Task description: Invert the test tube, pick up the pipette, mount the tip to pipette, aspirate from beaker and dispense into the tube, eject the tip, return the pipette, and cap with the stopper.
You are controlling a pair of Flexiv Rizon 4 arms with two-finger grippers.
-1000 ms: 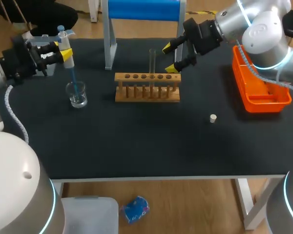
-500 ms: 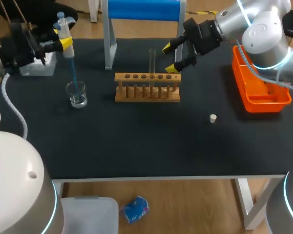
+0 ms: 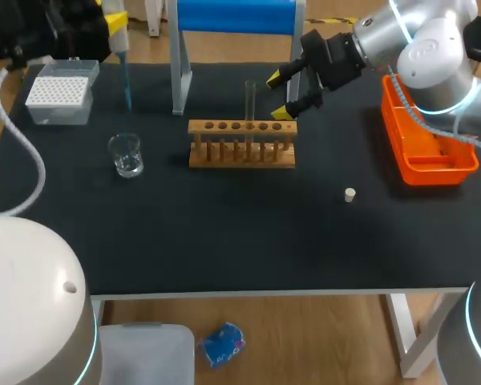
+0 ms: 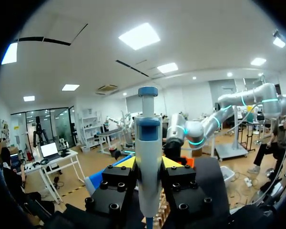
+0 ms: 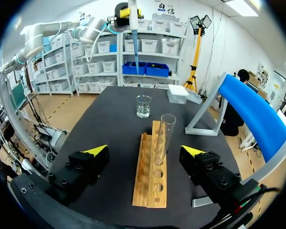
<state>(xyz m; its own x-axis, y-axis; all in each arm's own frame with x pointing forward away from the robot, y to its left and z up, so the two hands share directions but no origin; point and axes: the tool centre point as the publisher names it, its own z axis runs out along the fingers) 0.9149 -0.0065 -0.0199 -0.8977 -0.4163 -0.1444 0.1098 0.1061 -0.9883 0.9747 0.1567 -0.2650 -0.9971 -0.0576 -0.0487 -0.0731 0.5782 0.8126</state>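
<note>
My left gripper (image 3: 112, 22) is shut on the white pipette (image 3: 121, 38) high over the table's back left. The pipette's blue tip (image 3: 127, 84) hangs clear above the glass beaker (image 3: 127, 155). In the left wrist view the pipette (image 4: 148, 143) stands upright between the fingers of that gripper (image 4: 148, 167). A clear test tube (image 3: 249, 100) stands upright in the wooden rack (image 3: 242, 144). My right gripper (image 3: 283, 93) is open just right of the tube, apart from it. From the right wrist the tube (image 5: 163, 138) stands ahead of the open gripper (image 5: 144, 152). A small white stopper (image 3: 349, 193) lies on the mat.
A white tip box (image 3: 60, 100) sits at the back left beside the beaker. An orange bin (image 3: 426, 144) stands at the right edge. A blue-topped stand (image 3: 176, 72) rises behind the rack. The rack (image 5: 152, 176) has several vacant holes.
My left arm has lifted the pipette straight up out of the beaker and drawn it back. The right arm has not moved.
</note>
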